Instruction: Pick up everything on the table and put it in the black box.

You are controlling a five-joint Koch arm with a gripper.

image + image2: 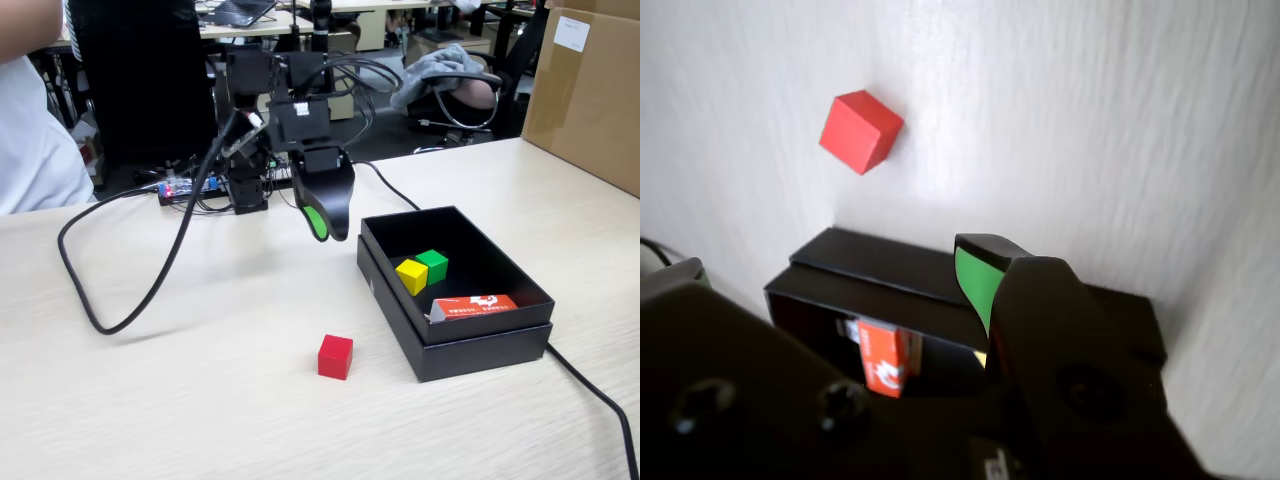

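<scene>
The pale wood-grain table (200, 400) carries a matte red cube (335, 357), sharp-edged and sitting alone on the bare surface just left of the black box (480, 350) in the fixed view. The box is shallow, rectangular cardboard with a stepped rim; inside it the yellow cube (411, 276) and green cube (433, 265) sit touching, with a flat orange-red carton (475, 305) bearing white print lying near the front wall. The gripper (325, 225), glossy black plastic with a green pad on its inner face, hangs above the table just left of the box's far corner, holding nothing; its jaws overlap, so I cannot tell how wide they stand. The wrist view shows the red cube (860, 131) beyond the box rim (880, 265), the carton (885, 358) inside, and only a sliver of yellow. A thick black cable (120, 300) loops across the table only in the fixed view.
</scene>
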